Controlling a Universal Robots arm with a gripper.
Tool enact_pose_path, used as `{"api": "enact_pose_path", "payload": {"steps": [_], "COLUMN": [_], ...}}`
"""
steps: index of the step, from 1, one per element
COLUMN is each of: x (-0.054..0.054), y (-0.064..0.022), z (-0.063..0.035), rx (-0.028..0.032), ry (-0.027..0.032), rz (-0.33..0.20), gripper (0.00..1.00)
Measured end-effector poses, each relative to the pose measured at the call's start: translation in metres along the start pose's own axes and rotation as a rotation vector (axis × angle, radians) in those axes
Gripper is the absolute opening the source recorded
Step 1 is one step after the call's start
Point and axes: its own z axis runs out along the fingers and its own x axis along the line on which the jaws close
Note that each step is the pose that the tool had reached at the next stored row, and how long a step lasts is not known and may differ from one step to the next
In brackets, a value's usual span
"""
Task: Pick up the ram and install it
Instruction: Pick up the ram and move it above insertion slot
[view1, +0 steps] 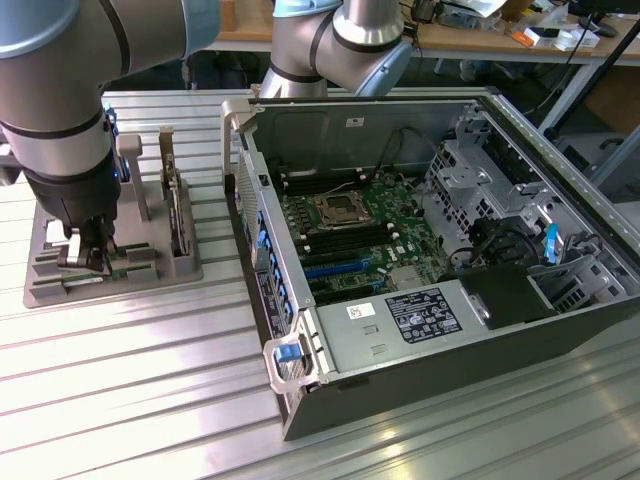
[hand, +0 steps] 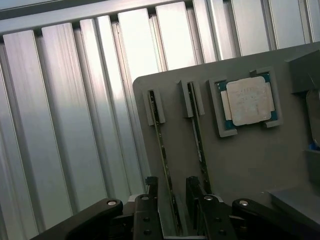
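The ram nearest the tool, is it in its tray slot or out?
In. The ram stands on edge, one end seated in a bracket of the gray tray, with the open tool straddling it.

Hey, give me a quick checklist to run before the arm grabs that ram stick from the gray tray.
1. Claw open: ok.
2. Claw straddling the ram, one finger on each side: ok.
3. Ram standing on edge in the tray slots: ok.
4. Neighbouring stick clear of the nearer finger: cannot tell.
5. Computer case open, motherboard exposed: ok.
6. Ram gripped: not ok, jaws apart from it.
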Motion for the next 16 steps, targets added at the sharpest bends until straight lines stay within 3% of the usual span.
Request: {"api": "enact_pose_path", "payload": {"steps": [16], "x": [0.0002], "y": [-0.0004], "z": [0.0099], "rx": [-0.0001], "ry": [0.0001], "rz": [-0.003], "gripper": [0.36]}}
